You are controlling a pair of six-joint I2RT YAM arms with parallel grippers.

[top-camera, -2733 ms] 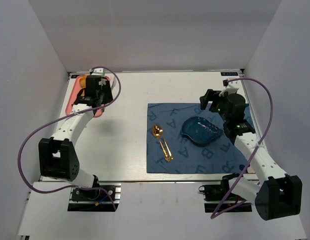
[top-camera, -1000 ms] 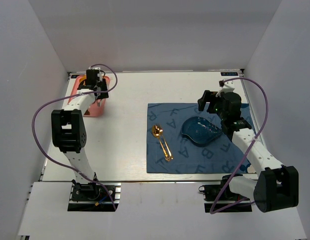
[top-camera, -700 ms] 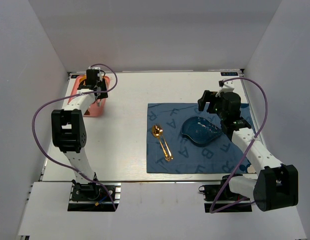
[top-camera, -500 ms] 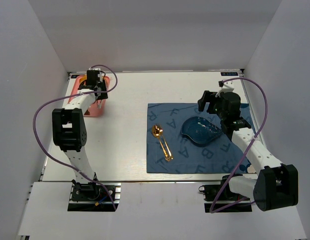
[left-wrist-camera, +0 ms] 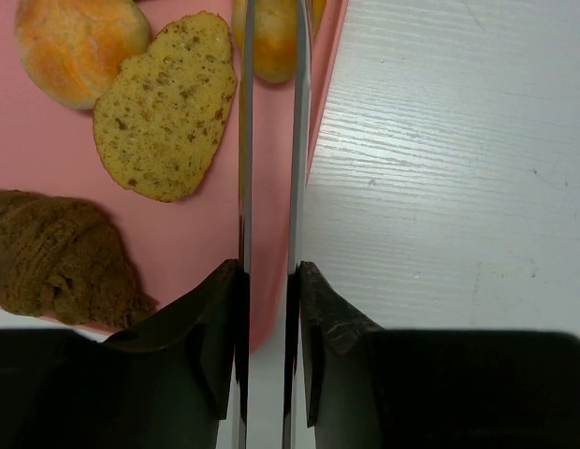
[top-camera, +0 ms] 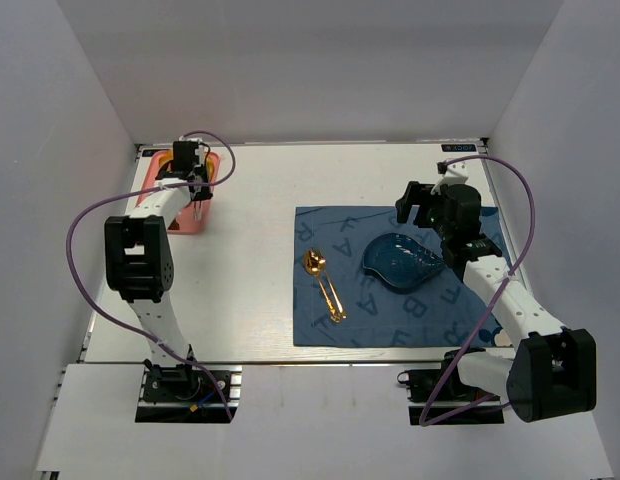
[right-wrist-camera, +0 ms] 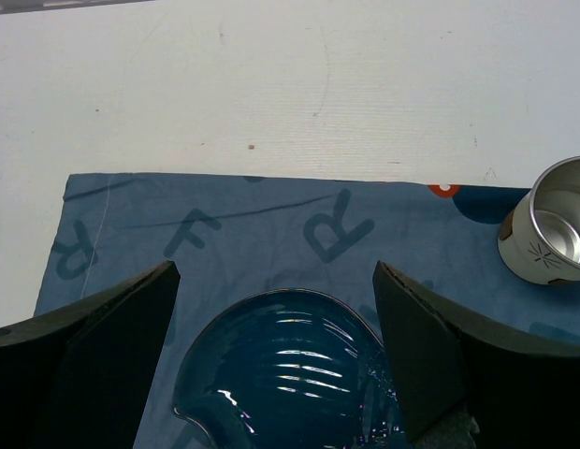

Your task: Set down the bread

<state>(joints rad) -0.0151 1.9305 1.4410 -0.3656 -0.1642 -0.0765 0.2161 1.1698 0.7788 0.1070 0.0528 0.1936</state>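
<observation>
Fingers (left-wrist-camera: 244, 140) of the left gripper (left-wrist-camera: 271, 7) are two thin metal blades drawn close together, with only a narrow strip between them. They pinch the bread (left-wrist-camera: 271, 49) near their far ends, and the tips themselves are cut off at the edge of the left wrist view. The bread is a small roll with a glossy golden-orange crust and a rounded end. It fills the gap between the blades and bulges a little past each one. Only its near end shows; the rest is out of the wrist view.

Under the blades lies the pink tray (left-wrist-camera: 178, 234), whose right rim runs just beside the right blade. Left of the gripper, a flat speckled slice (left-wrist-camera: 164, 117) lies on the tray, nearly touching the left blade. Farther left is a round bun (left-wrist-camera: 79, 42), and nearer the wrist a dark brown chunk (left-wrist-camera: 56, 257). Right of the gripper is the bare white worktop (left-wrist-camera: 440, 168).

The right gripper (right-wrist-camera: 274, 271) is well apart from the tray. Its jaws are spread wide and hold nothing. It hangs over the blue dish (right-wrist-camera: 281, 365) on a blue lettered cloth (right-wrist-camera: 224, 234). A metal cup (right-wrist-camera: 552, 220) stands on the cloth to its right. In the top view a gold spoon (top-camera: 325, 280) lies on the cloth, on the dish's side toward the left arm.
</observation>
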